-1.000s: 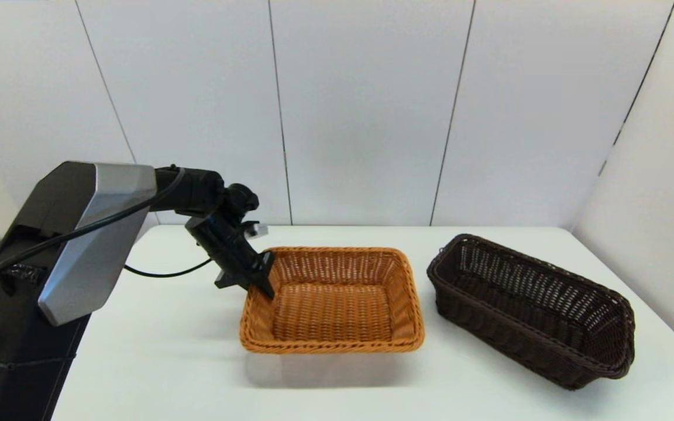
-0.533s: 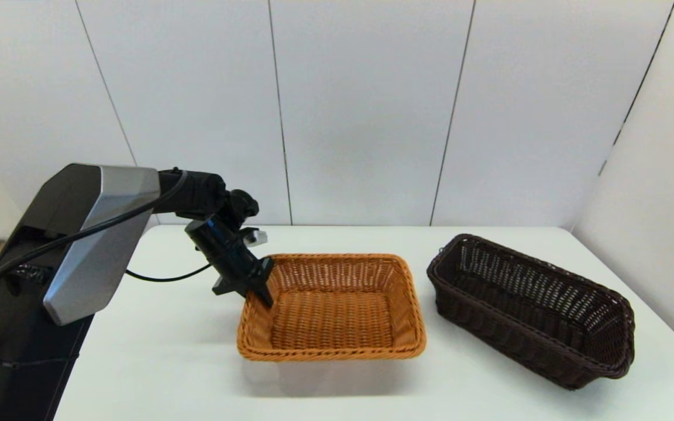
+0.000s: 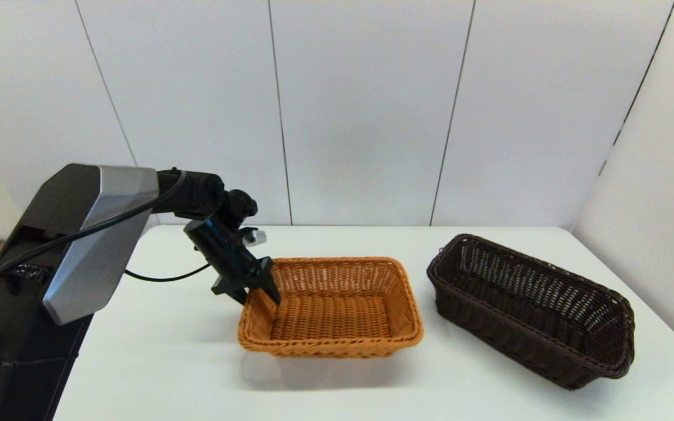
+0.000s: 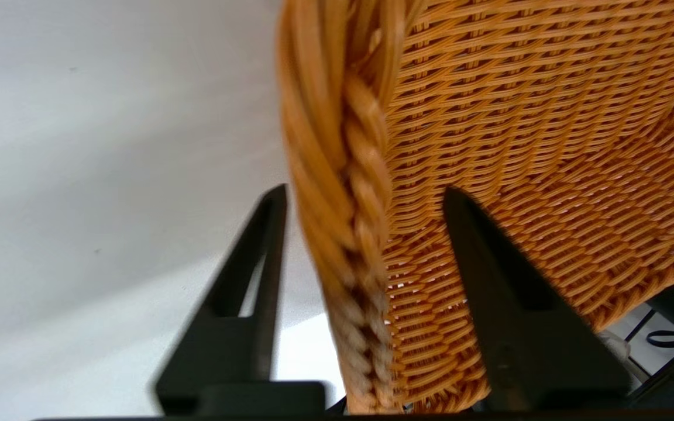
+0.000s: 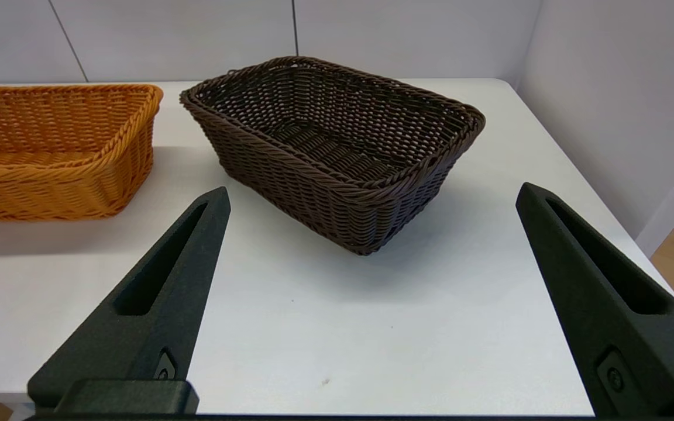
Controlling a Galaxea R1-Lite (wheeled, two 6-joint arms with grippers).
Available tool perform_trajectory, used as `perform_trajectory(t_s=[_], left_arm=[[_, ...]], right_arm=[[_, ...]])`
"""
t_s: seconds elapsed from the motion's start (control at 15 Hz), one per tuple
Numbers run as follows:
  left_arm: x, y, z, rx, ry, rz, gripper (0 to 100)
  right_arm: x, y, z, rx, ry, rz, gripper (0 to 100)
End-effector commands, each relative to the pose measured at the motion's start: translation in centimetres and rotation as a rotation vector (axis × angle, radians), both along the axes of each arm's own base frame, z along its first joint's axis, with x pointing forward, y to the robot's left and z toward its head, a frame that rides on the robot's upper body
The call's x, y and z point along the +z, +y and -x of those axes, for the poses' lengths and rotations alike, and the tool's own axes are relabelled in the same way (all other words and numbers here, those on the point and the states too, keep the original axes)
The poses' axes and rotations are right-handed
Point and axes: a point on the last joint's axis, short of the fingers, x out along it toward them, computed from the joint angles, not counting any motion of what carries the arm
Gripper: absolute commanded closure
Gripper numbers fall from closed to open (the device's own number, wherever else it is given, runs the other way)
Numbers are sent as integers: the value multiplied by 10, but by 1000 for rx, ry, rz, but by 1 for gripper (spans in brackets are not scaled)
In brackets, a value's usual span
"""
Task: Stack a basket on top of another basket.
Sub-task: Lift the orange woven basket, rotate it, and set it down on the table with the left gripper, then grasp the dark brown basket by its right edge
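The orange-tan basket sits near the middle of the white table, with a shadow along its front, and the dark brown basket rests at its three o'clock, well apart, with bare tabletop between them. The left gripper is at the orange-tan basket's nine o'clock rim: in the left wrist view its two black fingers straddle the braided rim, one outside the wall and one inside over the weave, opening away from the wall; small gaps show beside the braid and firm contact is hard to confirm. The left arm's silver and black housing fills the table's eight o'clock corner and a black cable trails behind it. The right gripper is out of the head view; its own camera shows its fingers spread wide, holding nothing, hovering fairly high over the table's front with the dark brown basket ahead of it. The basket bottoms' contact with the table is partly hidden by their own walls.
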Motion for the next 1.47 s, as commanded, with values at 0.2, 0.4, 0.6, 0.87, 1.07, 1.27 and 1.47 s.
perform_trajectory(t_s=[0.2,0.4,0.6,0.87,1.07,1.27,1.47], left_arm=[[90,48,19,82,-175,112,0],[166,81,68,94,-302,179,0],[233,119,144,259,-406,139,0],[262,133,287,451,-590,-53,0],[239,115,381,385,-728,-108,0],[196,96,450,284,-834,-79,0],[155,100,502,139,-940,-4,0]], right_arm=[[0,0,0,0,1,0,0],[0,0,0,0,1,0,0],[0,0,0,0,1,0,0],[0,0,0,0,1,0,0],[0,0,0,0,1,0,0],[0,0,0,0,1,0,0],[0,0,0,0,1,0,0]])
